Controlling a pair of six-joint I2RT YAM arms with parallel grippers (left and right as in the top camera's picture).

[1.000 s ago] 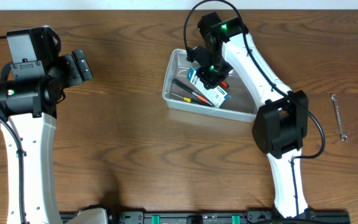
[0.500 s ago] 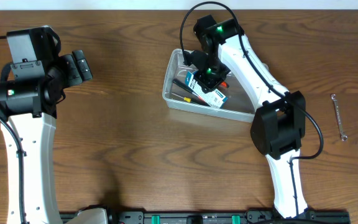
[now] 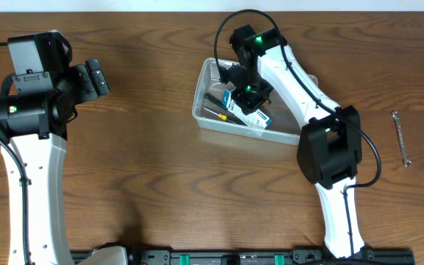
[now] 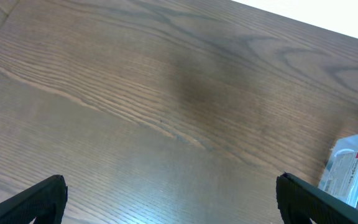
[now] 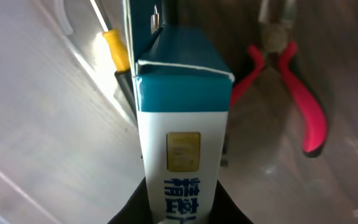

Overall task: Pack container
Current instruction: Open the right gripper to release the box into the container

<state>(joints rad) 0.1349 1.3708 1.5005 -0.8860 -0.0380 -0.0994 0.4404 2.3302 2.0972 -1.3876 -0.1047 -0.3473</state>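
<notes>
The clear plastic container sits right of the table's middle. My right gripper reaches into it, shut on a white and teal box. In the right wrist view the box stands up between the fingers of the right gripper, over the container's floor. A yellow-tipped screwdriver and red-handled pliers lie in the container behind the box. My left gripper hangs open at the far left over bare wood, with nothing between its fingers in the left wrist view.
A metal wrench lies on the table at the far right. A dark-handled screwdriver lies in the container's left part. A white and blue package shows at the right edge of the left wrist view.
My right gripper has lowered slightly with the box, still inside the container. The left arm has not moved.
</notes>
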